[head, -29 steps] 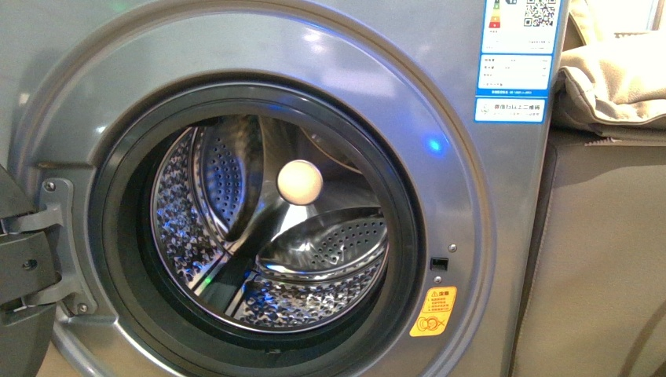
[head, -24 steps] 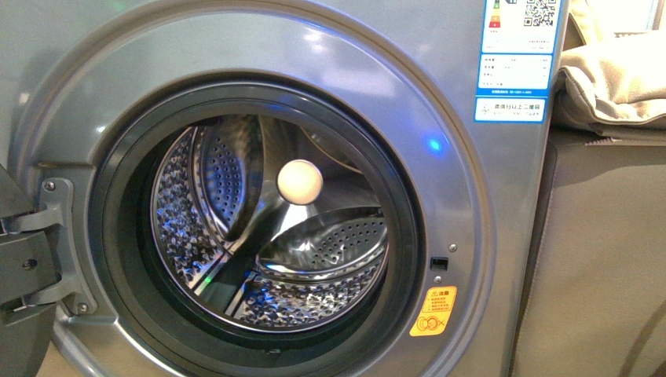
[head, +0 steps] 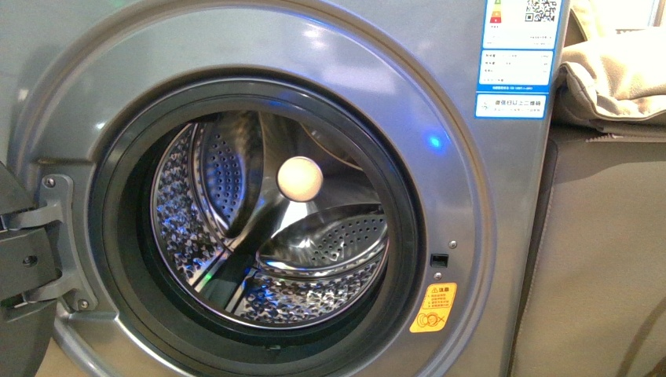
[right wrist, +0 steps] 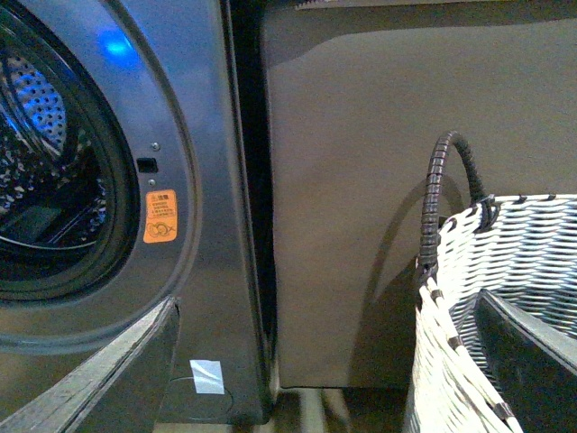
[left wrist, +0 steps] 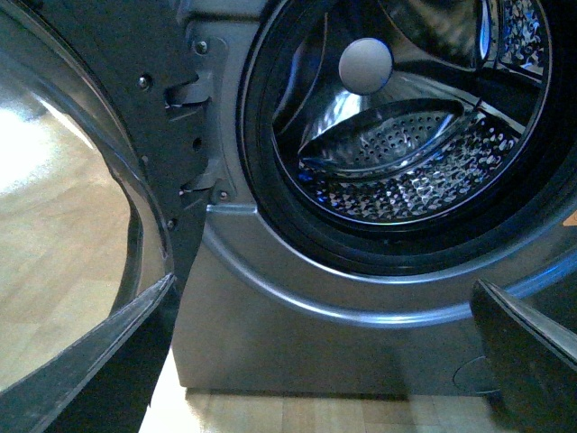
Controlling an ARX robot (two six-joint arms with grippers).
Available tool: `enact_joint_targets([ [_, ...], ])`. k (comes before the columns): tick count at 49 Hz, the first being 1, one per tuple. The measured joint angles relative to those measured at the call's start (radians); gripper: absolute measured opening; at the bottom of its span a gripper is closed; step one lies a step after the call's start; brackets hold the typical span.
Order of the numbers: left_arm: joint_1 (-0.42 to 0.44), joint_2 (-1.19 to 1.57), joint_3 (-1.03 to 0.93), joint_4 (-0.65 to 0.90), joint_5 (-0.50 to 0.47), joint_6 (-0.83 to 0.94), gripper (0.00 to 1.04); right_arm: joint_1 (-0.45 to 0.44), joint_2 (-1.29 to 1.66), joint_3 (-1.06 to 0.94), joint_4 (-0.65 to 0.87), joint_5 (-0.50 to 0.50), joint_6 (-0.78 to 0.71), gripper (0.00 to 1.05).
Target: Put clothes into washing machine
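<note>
My left end effector [left wrist: 322, 281] is spread wide, its two dark fingers [left wrist: 108, 361] at opposite sides of the wrist view with nothing between them. It looks up from low at the washing machine [head: 259, 47]. Furthest left, the door [head: 20, 259] is swung fully open on its grey hinge [head: 59, 212], with pale wood floor [left wrist: 54, 225] showing through the glass.

Next comes the black-rimmed porthole [head: 126, 259], which fills most of the front view. Inside it the drum [head: 196, 204] shows perforated steel all round, one raised paddle low down, and a pale round disc [head: 299, 179] on the back wall. I can see blue glints on the metal (reflections, as far as I can tell).

To the right of the porthole a small blue light [head: 431, 142] glows on the fascia. The yellow sticker [head: 433, 307] sits below it and the blue-white label [head: 514, 63] above, at the machine's right edge.

Just beside the machine stands a grey-beige cabinet [head: 605, 259] with folded beige fabric [head: 616, 75] on top.

Furthest right, in the right wrist view, a white woven basket [right wrist: 514, 253] with a dark handle [right wrist: 437, 189] stands in front of the cabinet. My right end effector [right wrist: 325, 300] is also fully open and empty. One of its fingers covers part of the basket's inside, so I cannot tell what is in it.
</note>
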Motion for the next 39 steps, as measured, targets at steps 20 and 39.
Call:
enact_joint_targets([
  [20, 0.000, 0.000, 0.000, 0.000, 0.000, 0.000, 0.98, 0.000, 0.000, 0.000, 0.000, 0.000, 0.000, 0.97],
  [39, 0.000, 0.000, 0.000, 0.000, 0.000, 0.000, 0.98, -0.137, 0.249, -0.003, 0.482, -0.304, 0.061, 0.97],
])
